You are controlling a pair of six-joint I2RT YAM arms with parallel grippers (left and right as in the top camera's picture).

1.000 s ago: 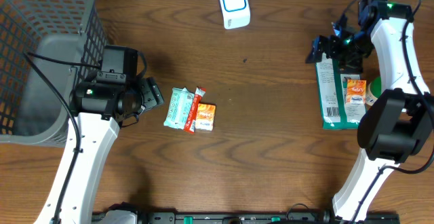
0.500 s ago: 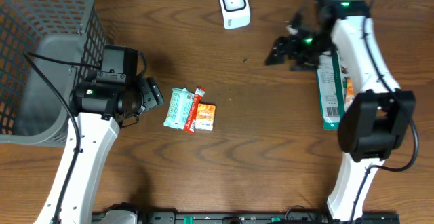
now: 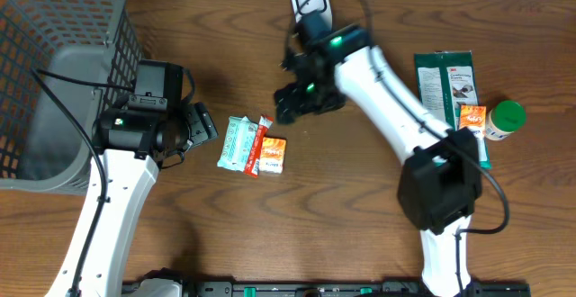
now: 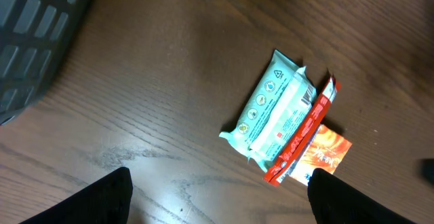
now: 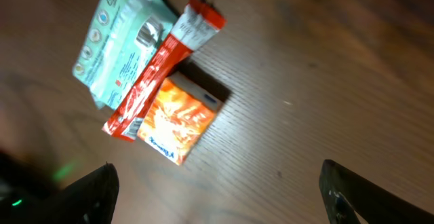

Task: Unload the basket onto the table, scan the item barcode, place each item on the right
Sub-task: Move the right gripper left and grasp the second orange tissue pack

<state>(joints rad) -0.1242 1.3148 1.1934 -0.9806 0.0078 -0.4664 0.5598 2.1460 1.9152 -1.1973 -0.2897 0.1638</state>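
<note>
Three small items lie together mid-table: a teal packet (image 3: 237, 143) (image 4: 274, 105) (image 5: 119, 44), a red stick sachet (image 3: 259, 144) (image 4: 304, 132) (image 5: 163, 64) and an orange packet (image 3: 274, 154) (image 4: 329, 149) (image 5: 178, 119). A white scanner (image 3: 310, 0) stands at the back edge, partly behind my right arm. My right gripper (image 3: 295, 106) (image 5: 220, 197) hovers open just up and right of the cluster, nothing between its fingers. My left gripper (image 3: 200, 124) (image 4: 219, 207) is open and empty, left of the teal packet.
A grey mesh basket (image 3: 54, 63) fills the far left. At the right lie a green package (image 3: 445, 81), a small orange packet (image 3: 471, 119) and a green-capped bottle (image 3: 506, 117). Bare wood shows in front of the cluster.
My right arm has swung from the green package at the far right across the table to the cluster in the middle. The left arm has not moved.
</note>
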